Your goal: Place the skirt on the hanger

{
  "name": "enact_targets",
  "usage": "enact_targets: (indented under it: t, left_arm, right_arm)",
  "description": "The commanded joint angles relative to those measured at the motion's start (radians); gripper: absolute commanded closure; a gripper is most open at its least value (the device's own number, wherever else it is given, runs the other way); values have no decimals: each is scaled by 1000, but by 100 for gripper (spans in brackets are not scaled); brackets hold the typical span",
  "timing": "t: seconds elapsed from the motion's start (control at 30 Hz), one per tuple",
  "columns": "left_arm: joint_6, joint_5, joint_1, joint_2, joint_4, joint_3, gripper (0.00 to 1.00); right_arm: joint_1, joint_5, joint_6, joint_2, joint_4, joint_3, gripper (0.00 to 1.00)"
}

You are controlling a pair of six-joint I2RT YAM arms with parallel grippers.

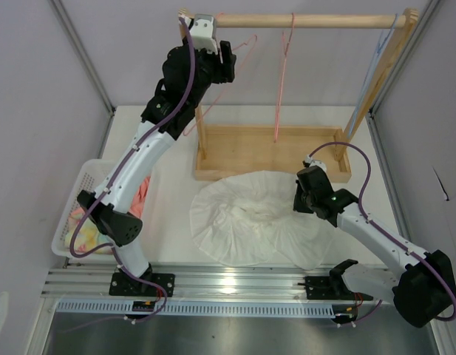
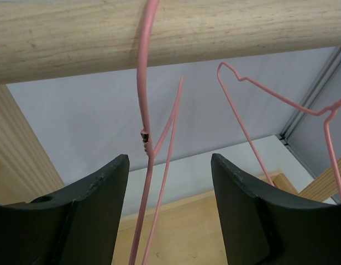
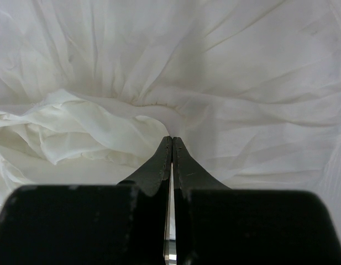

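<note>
Centring the hanger (image 2: 143, 110) inside the released left pincer (image 2: 170, 165) matters most; the clenched right pincer (image 3: 171, 138) touches the skirt (image 3: 242, 83).

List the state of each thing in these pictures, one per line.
skirt: spread on the table, not hung.
hanger: hanging on the wooden rod, bare.
left gripper: open, straddling the hanger's neck.
right gripper: shut, tips at the skirt.
deeper pink hanger: hanging on the rod.
</note>
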Motion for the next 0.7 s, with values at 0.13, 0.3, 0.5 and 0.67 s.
enact_targets:
  t: [0.13,0.3,0.5,0.67]
  left_arm:
    - [32,36,14,50,32,62,34]
    - [26,53,21,60,40,77,42]
    - [32,53,24,67,49,120,70]
    - [39,76,34,57,59,161,100]
  right_arm:
    - [-9,-8,-23,-2,10,12,100]
    - [-15,-8,-29,-1,10,9,100]
    - [-18,-14,-29,-5,11,10,100]
    - [-20,-11,-34,1,13,10,100]
